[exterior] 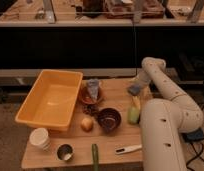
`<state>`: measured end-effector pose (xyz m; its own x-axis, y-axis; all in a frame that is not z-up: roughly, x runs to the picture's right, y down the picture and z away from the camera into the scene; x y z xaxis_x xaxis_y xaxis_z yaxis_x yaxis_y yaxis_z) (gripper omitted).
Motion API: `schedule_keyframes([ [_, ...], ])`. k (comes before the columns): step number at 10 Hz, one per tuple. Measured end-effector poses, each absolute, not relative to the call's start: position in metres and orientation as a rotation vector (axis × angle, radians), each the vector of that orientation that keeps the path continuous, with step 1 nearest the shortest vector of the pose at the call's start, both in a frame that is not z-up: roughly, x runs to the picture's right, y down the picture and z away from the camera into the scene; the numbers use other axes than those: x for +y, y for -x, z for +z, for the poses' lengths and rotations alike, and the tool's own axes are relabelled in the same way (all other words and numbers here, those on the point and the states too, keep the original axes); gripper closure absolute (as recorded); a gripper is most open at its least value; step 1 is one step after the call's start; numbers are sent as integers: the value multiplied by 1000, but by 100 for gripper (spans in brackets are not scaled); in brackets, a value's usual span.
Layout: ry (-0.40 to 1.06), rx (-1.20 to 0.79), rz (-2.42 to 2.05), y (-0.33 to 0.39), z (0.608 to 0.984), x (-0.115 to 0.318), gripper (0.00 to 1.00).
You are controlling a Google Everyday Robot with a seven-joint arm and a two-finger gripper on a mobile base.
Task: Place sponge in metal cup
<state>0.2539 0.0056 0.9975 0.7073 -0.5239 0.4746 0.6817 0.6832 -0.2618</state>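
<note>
The sponge (135, 89) is a small blue-grey pad at the right rear of the wooden table (80, 159). My gripper (136, 86) is at the end of the white arm (160, 80), right at the sponge and touching or just above it. The metal cup (65, 152) stands upright near the table's front left edge, far from the gripper. It is next to a white stacked container (40, 138).
A large yellow bin (51, 97) fills the left of the table. A brown plate with a grey-blue packet (92, 92) is mid-rear. A dark bowl (109, 120), a small yellow fruit (87, 124), a yellow-green rounded object (133, 115), a green stick (95, 157) and a white utensil (127, 148) lie nearby. The arm's bulky white body (162, 135) covers the table's right side.
</note>
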Motion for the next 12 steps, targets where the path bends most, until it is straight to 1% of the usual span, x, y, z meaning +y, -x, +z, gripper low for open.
schedule_keyframes([
  [1, 449, -384, -707, -250, 1000, 8, 27],
  [2, 456, -384, -724, -245, 1002, 12, 38],
  [3, 460, -381, -733, -245, 1003, 13, 48],
  [5, 468, -374, -740, -246, 1004, 15, 64],
  [6, 472, -372, -742, -246, 1004, 16, 77],
  [8, 473, -372, -743, -247, 1003, 15, 97],
  [9, 473, -373, -743, -246, 1003, 15, 100],
  [11, 472, -373, -747, -245, 1002, 16, 100],
  [12, 451, -366, -756, -240, 995, 12, 100],
])
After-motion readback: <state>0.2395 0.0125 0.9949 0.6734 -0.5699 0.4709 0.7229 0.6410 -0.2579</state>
